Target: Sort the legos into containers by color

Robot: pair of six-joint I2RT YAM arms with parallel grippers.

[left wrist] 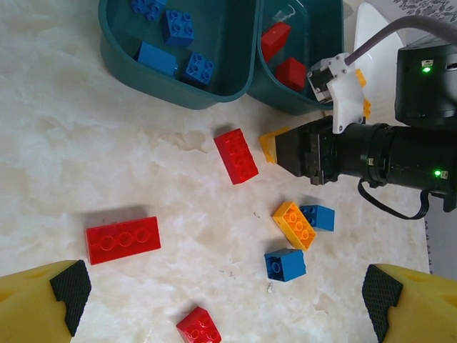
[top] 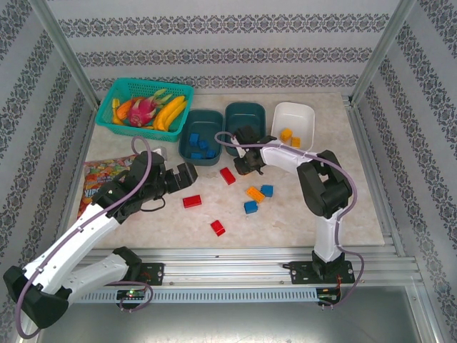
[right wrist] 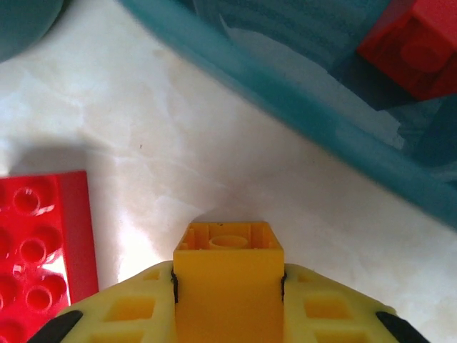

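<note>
1. The right tool point(right wrist: 228, 307) is pinching an orange brick point(right wrist: 228, 261) down by the bench point(right wrist: 178, 143), just near of the middle teal tub point(right wrist: 307, 114), which holds the reds.
2. My guess is it's headed for the white tub point(top: 296, 116) at the far right, since the oranges are in there.
3. The left tool point(top: 178, 174) hangs spread wide over the loose legos point(top: 191, 201), probably eyeing a red one.
4. Blues go in the left teal tub point(top: 211, 121).
</note>
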